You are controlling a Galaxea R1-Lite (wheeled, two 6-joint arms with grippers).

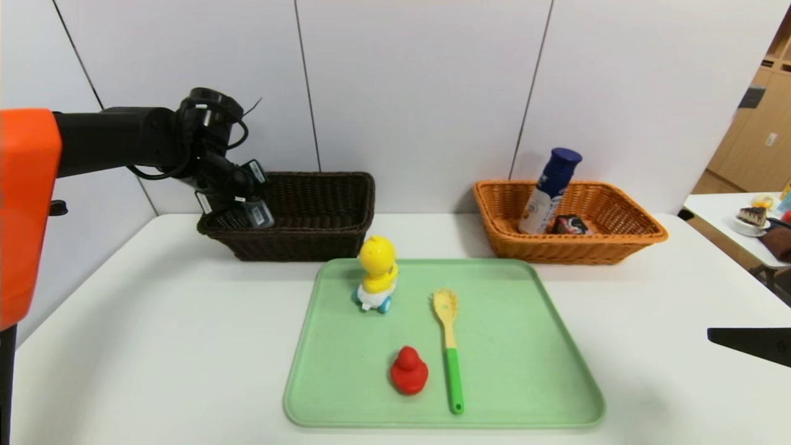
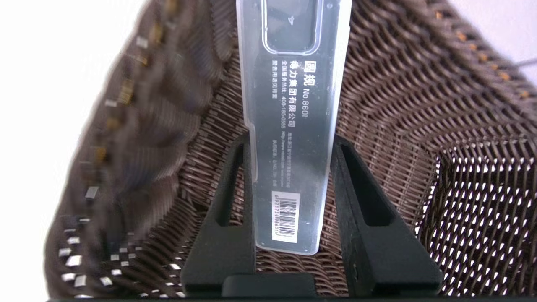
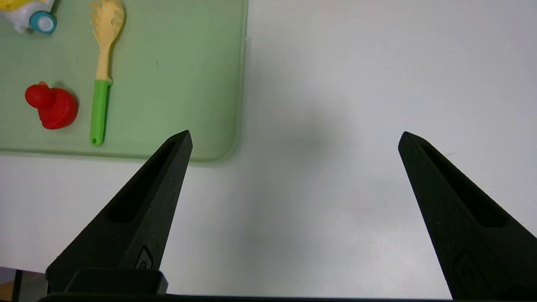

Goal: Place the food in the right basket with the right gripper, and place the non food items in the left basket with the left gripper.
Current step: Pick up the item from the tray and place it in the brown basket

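— Three things are on the green tray (image 1: pixel 544 346), aren't they?

— Yes: the yellow duck toy (image 1: pixel 377 272) on its wheels at the tray's far left part, upright; the small red duck (image 1: pixel 408 371) nearer the front; and the pasta fork (image 1: pixel 449 346) just to the right of the red duck, lying with its yellow head away from the robot and its green handle toward it.

— Where is the grey case (image 2: pixel 289 138)?

— Pinched between the fingers (image 2: pixel 228 209) of the left gripper (image 2: pixel 291 142), which press on its two long edges. The barcode end points down into the dark brown basket (image 1: pixel 334 216); the other end sticks up toward the wrist camera. From the head camera, the left gripper (image 1: pixel 244 207) hangs over the left end of that basket, with the case just above or inside the rim. I cannot tell whether the case touches the basket floor.

— And the food?

— Both pieces are in the orange basket (image 1: pixel 624 238) on the right. The white bottle (image 1: pixel 549 191) with the blue cap leans tilted against the back wall, and the small black carton (image 1: pixel 570 224) lies on the bottom just beside it, on its right.

— What about the right gripper (image 3: pixel 295 136)?

— It hovers above the bare white table (image 1: pixel 154 346), to the right of the tray, fingers spread wide with nothing between them. Only its tip shows at the head view's right edge.
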